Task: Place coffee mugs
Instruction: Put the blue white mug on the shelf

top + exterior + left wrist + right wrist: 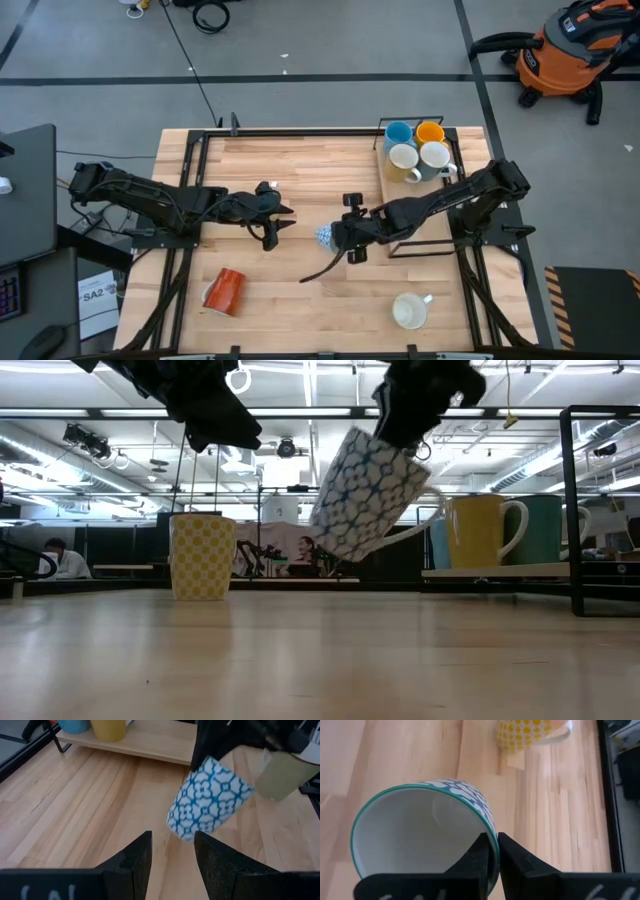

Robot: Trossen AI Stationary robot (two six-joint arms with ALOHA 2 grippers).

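Note:
My right gripper (345, 240) is shut on a blue-and-white patterned mug (365, 495), which hangs tilted above the middle of the table. My left gripper (278, 218) stands open just left of it, nothing between its fingers (135, 860); the patterned mug (207, 802) is a little beyond them. Several mugs stand upright on a wooden shelf (392, 185) at the back right: light blue (398, 132), orange-yellow (430, 131), yellow and dark teal (403, 160). A red-orange mug (225, 290) lies on its side at the front left. A cream mug with yellow dots (527, 732) stands upright on the table. My right gripper pinches the patterned mug's wall at the rim (492, 832), one finger inside the mug and one outside. The fingers slant down from above and from the table's right. The mug is lifted clear of the table and tilted, its base lower than its mouth, its handle (430, 510) out to one side.
A black metal frame (420, 250) surrounds the shelf at the right. Another pale mug (410, 310) stands near the front edge on the right. Bare wood lies in the middle and at the far left. Beyond the table, people sit in the room.

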